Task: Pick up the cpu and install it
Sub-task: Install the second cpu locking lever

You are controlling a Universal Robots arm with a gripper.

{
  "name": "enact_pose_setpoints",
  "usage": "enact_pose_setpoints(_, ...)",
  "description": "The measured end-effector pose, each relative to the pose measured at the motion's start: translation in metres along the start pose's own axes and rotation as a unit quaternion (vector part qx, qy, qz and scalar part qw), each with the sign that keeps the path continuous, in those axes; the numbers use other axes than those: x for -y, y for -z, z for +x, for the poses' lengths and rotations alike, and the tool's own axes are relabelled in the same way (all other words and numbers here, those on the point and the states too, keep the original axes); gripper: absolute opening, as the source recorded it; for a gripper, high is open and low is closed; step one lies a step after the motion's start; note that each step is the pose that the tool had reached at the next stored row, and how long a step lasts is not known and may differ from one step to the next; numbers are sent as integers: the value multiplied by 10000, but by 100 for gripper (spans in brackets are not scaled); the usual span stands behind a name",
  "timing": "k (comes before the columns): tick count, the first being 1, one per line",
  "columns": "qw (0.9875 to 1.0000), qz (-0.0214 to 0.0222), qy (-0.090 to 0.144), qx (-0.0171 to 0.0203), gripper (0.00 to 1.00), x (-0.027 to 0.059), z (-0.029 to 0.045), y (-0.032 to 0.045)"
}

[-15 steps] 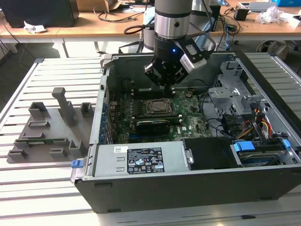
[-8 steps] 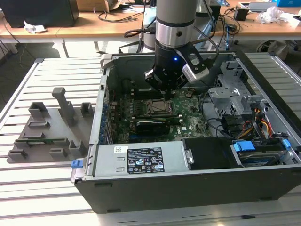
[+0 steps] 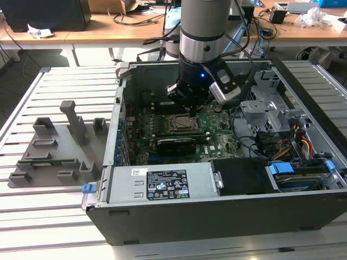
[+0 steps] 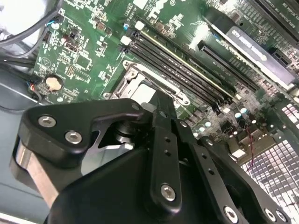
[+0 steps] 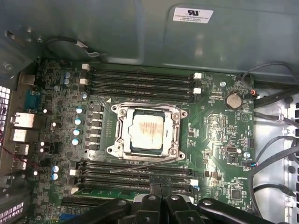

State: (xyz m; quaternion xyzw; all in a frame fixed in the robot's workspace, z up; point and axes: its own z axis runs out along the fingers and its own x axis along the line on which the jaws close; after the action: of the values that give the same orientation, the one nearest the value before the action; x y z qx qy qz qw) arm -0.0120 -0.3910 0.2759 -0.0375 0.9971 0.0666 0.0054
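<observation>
Nearest me, the computer case point(image 3: 217, 216) lies open on the slatted table point(image 3: 59, 216), the grey holder tray point(image 3: 54, 151) on the exterior view's left. Farther in, the cpu point(image 5: 147, 132) already sits in the socket point(image 5: 147, 109) on the motherboard point(image 5: 219, 126). The end effector point(image 5: 156, 193) hovers above, fingers together, gripping nothing. I judge placement done; the socket looks unlatched.

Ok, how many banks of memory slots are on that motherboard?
2: one bank between the cpu socket and the case wall, the other on the socket's opposite side, nearest the gripper.
</observation>
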Motion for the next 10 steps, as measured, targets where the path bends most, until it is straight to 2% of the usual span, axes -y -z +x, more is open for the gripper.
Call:
enact_pose_setpoints(7, 10000, 0, 0, -2, 11, 19, 2, -142)
enact_pose_setpoints(8, 10000, -1, 0, -3, 11, 23, 2, -174)
enact_pose_setpoints(9, 10000, 0, 0, -4, 11, 32, 3, -242)
enact_pose_setpoints(10, 10000, 1, 1, -4, 11, 21, 29, -285)
